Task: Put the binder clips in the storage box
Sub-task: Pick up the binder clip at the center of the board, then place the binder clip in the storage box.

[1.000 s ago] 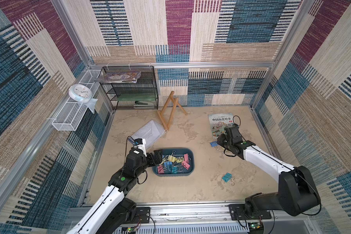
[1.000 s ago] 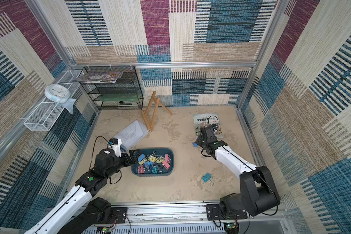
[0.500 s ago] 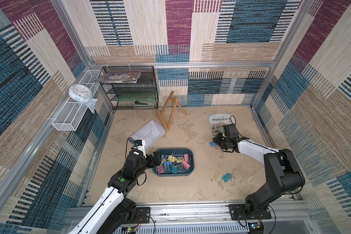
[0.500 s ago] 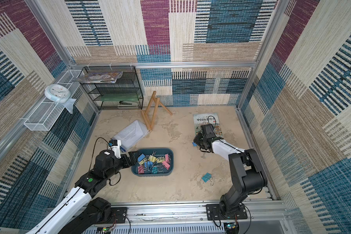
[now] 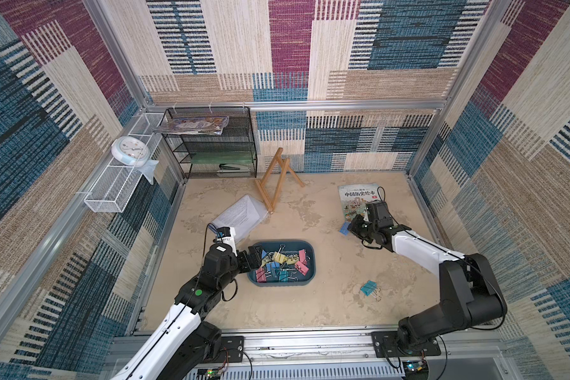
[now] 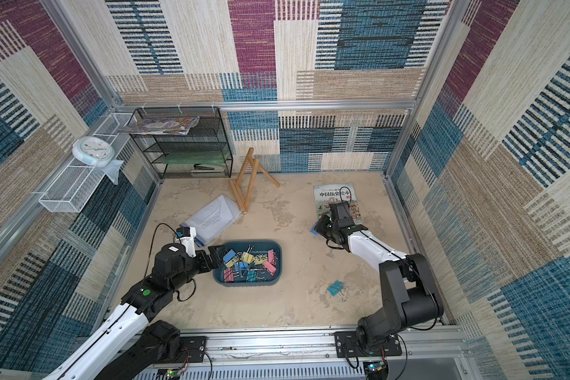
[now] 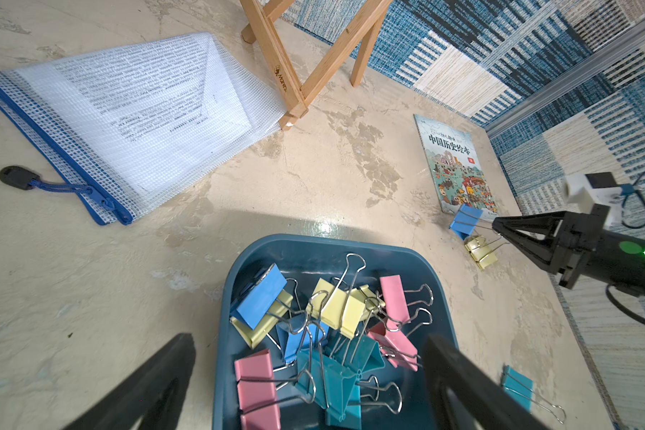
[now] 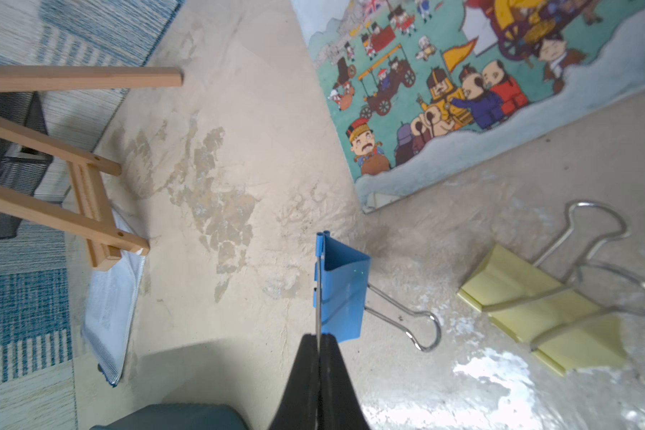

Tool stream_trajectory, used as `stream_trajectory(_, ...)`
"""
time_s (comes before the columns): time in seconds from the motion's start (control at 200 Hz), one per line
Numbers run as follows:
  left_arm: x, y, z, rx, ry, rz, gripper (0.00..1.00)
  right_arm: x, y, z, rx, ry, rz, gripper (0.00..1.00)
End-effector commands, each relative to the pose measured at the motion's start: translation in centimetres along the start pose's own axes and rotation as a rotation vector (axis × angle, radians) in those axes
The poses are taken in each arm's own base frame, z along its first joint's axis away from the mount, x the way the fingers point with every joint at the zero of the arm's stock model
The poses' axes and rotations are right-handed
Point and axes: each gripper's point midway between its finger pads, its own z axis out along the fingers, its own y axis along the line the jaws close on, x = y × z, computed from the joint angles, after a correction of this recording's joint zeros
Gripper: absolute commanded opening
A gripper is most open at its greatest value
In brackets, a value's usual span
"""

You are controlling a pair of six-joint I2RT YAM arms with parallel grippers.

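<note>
the right gripper (image 8: 319, 337) has its two black fingers pressed together on one thin wire handle of a blue clip (image 8: 343, 286), so it is pinching that clip by the wire; the clip's other handle sticks out to the side, free. the blue body stands on edge, and i cannot tell whether it is clear of the table (image 5: 293, 306) or resting on it. this clip sits just off a corner of a picture book (image 8: 444, 74) that lies flat towards the far right of the table, well apart from the storage box (image 7: 313, 245). just beside the blue clip a yellow clip (image 8: 537, 312) lies flat on the table, near the same book corner

the left gripper (image 7: 310, 339) is spread wide with nothing between its fingers, and hangs at the end of the storage box nearest the left arm. one finger is outside the box wall and the other is over the box. inside the box is a heap of clips (image 7: 324, 324) in pink, yellow, blue and teal, their wire handles tangled together

in both top views a teal clip (image 5: 368, 288) lies alone on the table, between the box and the right arm's base

behind the box a mesh pouch (image 5: 241, 214) with a printed sheet inside lies flat, one corner touching the foot of a wooden easel (image 5: 277, 184)
</note>
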Motion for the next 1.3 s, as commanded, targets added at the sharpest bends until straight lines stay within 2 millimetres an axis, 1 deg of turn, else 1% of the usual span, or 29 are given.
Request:
stream_trajectory(0.0, -0.2, -0.3, 0.0, 0.014, -0.009, -0.01, 0.99, 0.2, 1.8, -1.9, -0.069, -0.004, -0.055, 0.0)
stream_trajectory(0.14, -0.2, -0.5, 0.3, 0.026, -0.006, -0.024, 0.99, 0.9, 4.7, -5.3, -0.166, -0.024, -0.101, 0.0)
stream_trajectory(0.29, -0.2, -0.8, 0.6, 0.041, 0.003, -0.035, 0.99, 2.3, 8.1, -9.1, -0.294, -0.034, -0.175, 0.0)
stream_trajectory(0.416, -0.3, -1.0, 0.9, 0.049, 0.004, -0.046, 0.99, 4.3, 11.3, -11.9, -0.43, -0.016, -0.218, 0.0)
stream_trajectory(0.471, -0.3, -1.2, 1.0, 0.056, 0.008, -0.053, 0.99, 5.4, 12.5, -12.7, -0.471, -0.002, -0.241, 0.0)
stream_trajectory(0.531, -0.1, -1.2, 1.1, 0.057, 0.016, -0.058, 0.99, 6.7, 13.5, -13.1, -0.493, 0.019, -0.268, 0.0)
stream_trajectory(0.651, 0.0, -1.2, 1.2, 0.057, 0.019, -0.06, 0.99, 9.6, 15.0, -12.5, -0.484, 0.1, -0.338, 0.0)
stream_trajectory(0.761, -0.1, -1.2, 1.2, 0.057, 0.017, -0.061, 0.99, 12.5, 15.7, -11.1, -0.415, 0.17, -0.435, 0.0)
stream_trajectory(0.826, -0.2, -1.2, 1.2, 0.057, 0.015, -0.061, 0.99, 13.9, 15.8, -10.0, -0.345, 0.183, -0.509, 0.0)
stream_trajectory(0.966, -0.2, -1.2, 1.2, 0.056, 0.016, -0.059, 0.99, 15.9, 15.8, -7.8, -0.196, 0.189, -0.667, 0.0)
stream_trajectory(1.117, -0.2, -1.2, 1.2, 0.049, 0.018, -0.051, 0.99, 18.1, 16.0, -5.9, -0.089, 0.199, -0.829, 0.0)
stream_trajectory(1.292, -0.2, -1.1, 1.2, 0.044, 0.021, -0.044, 0.99, 19.6, 14.5, -3.1, 0.057, 0.221, -0.942, 0.0)
